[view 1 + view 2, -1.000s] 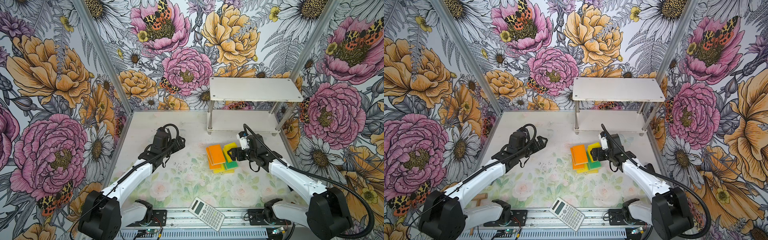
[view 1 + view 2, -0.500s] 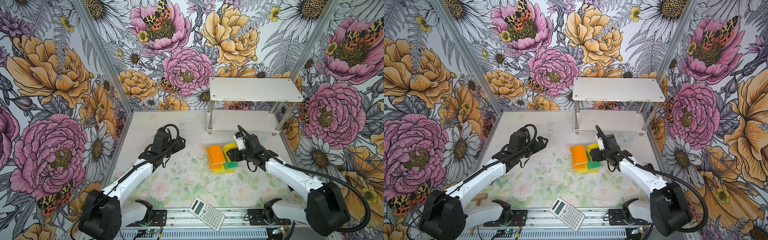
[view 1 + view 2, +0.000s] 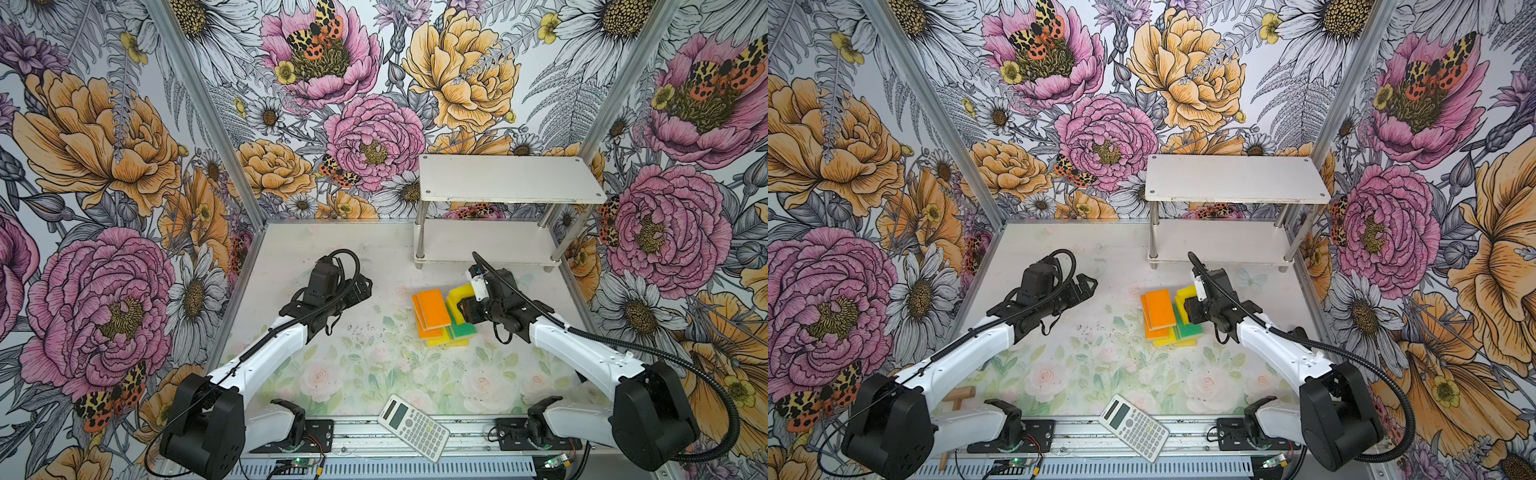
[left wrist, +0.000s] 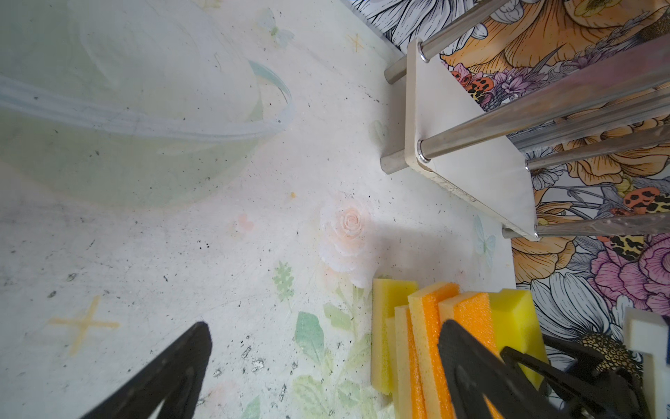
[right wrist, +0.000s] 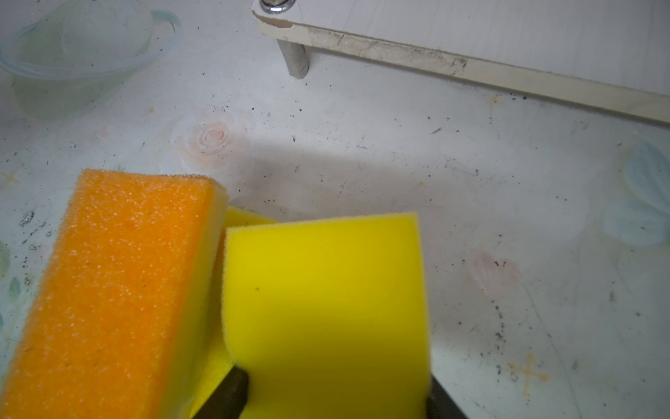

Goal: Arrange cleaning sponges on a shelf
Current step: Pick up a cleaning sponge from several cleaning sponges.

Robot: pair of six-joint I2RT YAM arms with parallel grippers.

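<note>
Centrally, yellow sponge point(image 5: 326, 308) gripped, calculator point(image 3: 414, 428) illegible

Both top views look down from high at the front, sharing the whole table point(image 3: 374, 249). Wrist cameras sit low, both facing the shelf point(image 4: 471, 163); the right seems closest, against a yellow sponge point(image 5: 326, 308).

Cleaning sponges point(image 3: 434, 311) and shelf point(image 3: 507, 178)
Pile askew near table point(image 3: 374, 374) centre, yellow sponge point(image 3: 456, 293) tilted on shelf side; shelf upright, far-right corner
</note>
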